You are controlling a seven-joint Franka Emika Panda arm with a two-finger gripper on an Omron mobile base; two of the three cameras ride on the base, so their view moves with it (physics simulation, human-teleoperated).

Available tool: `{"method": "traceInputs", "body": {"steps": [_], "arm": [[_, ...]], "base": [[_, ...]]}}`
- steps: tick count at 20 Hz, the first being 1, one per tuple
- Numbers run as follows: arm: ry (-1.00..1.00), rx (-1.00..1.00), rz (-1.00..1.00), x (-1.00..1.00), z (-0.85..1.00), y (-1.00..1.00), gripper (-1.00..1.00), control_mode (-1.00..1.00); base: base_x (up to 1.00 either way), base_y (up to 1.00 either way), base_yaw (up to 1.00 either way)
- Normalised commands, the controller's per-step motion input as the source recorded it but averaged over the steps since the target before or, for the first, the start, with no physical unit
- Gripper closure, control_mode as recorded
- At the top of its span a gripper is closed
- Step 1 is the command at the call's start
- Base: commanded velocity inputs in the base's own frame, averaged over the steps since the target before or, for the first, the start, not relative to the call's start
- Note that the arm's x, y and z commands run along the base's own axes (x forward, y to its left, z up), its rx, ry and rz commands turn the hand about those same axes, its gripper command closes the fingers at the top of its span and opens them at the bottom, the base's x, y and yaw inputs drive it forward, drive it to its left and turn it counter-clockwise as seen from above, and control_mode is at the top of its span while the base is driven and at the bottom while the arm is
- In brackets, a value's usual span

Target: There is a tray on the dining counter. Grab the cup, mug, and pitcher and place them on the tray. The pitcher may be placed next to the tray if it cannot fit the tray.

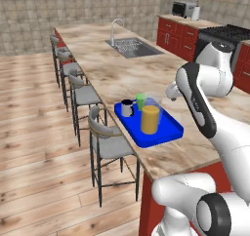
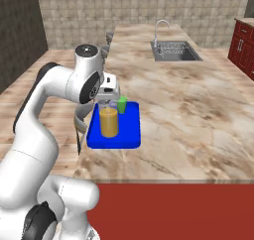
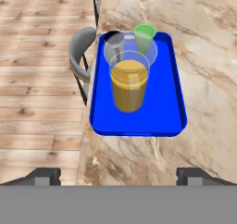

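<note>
The tool [image 3: 118, 174] stands open and empty in the hand view, its two dark tips wide apart at the bottom, with nothing between them. Ahead of it the tray [image 3: 169, 112] lies on the bench [image 3: 203, 56], close to the bench edge. The pitcher [image 3: 130, 82] stands upright on the tray, well apart from the tips. Behind the pitcher stand the mug [image 3: 114, 39] and the cup [image 3: 145, 35], side by side and seen partly through the glass. A stool [image 3: 78, 52] sits by the bench edge beside the tray, over the wooden floor [image 3: 41, 79].

In the left base view the tray [image 1: 166, 135] rests near the bench [image 1: 122, 69] edge that faces the row of stools [image 1: 105, 132]. On it the pitcher [image 1: 150, 117] stands nearest, the mug [image 1: 127, 108] to its left and the cup [image 1: 140, 100] behind. The white arm [image 1: 200, 98] bends above the bench just right of the tray. Further along the bench is a sink [image 1: 133, 47].

In the right base view the tool [image 2: 107, 101] hangs in the air on the near side of the tray [image 2: 126, 132], well clear of the pitcher [image 2: 109, 121]. The cup [image 2: 122, 104] stands behind the pitcher.
</note>
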Motion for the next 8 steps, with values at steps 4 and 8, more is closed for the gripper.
{"method": "traceInputs", "body": {"steps": [4, 8], "arm": [[0.00, 0.00, 0.00, -1.00, 0.52, 0.00, -1.00, -1.00], [0.00, 0.00, -0.01, -1.00, 0.53, 0.00, -1.00, -1.00]], "base": [[0.00, 0.00, 0.00], [0.00, 0.00, 0.00]]}}
